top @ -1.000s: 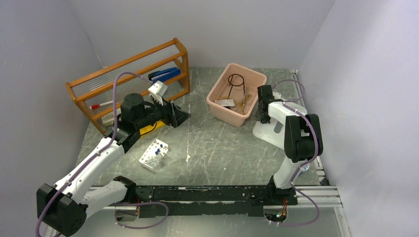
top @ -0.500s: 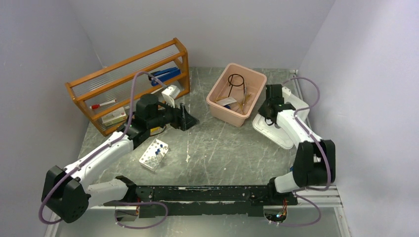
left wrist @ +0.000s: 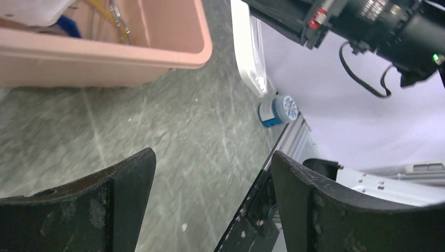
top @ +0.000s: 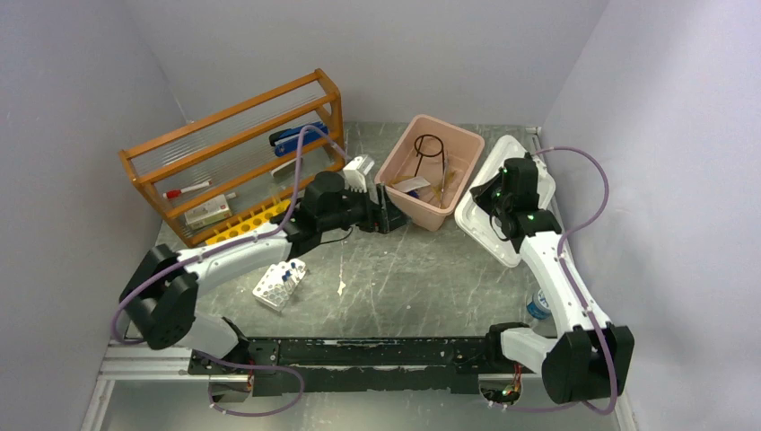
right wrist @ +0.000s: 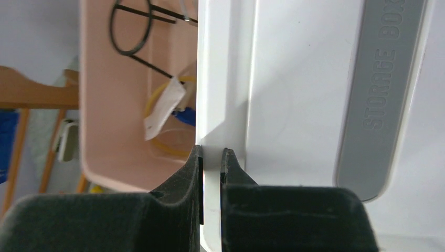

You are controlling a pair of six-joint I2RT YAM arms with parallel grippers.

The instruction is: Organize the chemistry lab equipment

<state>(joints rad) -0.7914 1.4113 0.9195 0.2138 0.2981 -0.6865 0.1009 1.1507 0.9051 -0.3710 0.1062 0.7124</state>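
Observation:
The pink bin (top: 393, 163) holds the black wire ring tripod (top: 431, 145), a white mesh piece (top: 409, 186) and the amber rubber tube (right wrist: 157, 113) beside a blue piece (right wrist: 186, 116). My right gripper (top: 496, 199) is shut on the edge of a white storage-box lid (top: 478, 211), which is tilted up against the bin's right side; the right wrist view shows the gripper (right wrist: 211, 155) pinching the lid's rim (right wrist: 225, 79). My left gripper (top: 388, 208) is open and empty, at the bin's near left corner (left wrist: 105, 58). The tongs are in the pink bin.
The orange wooden shelf (top: 233, 135) stands at the back left with a yellow rack (top: 238, 224) in front of it. A white rack of blue-capped vials (top: 280, 281) lies front left. A blue-capped bottle (top: 538, 303) stands by the right rail (left wrist: 277, 110).
My left arm swung right from the shelf to the pink bin. My right gripper lifted the white lid off the table and tilted it up beside the bin.

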